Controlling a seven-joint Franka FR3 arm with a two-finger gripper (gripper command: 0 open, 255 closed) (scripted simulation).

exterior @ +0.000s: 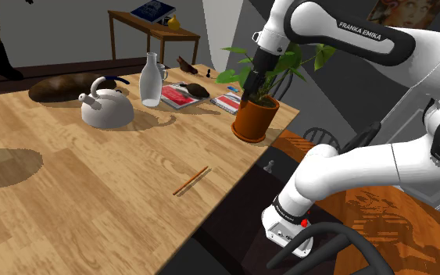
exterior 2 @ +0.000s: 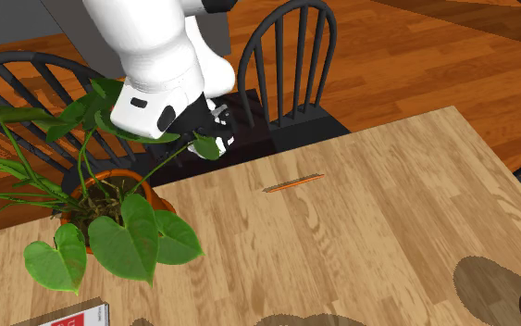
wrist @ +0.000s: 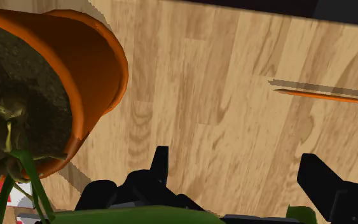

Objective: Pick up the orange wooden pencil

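Empty gripper (wrist: 234,159), fingers apart, above desk (wrist: 190,76) beside plant pot (wrist: 104,63). Orange pencil (wrist: 323,96) lies flat near desk edge, well apart. Likely light, stiff, rolls easily; pinch mid-shaft across width.

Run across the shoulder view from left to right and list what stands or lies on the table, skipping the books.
Kettle → bottle → pencil → plant pot.
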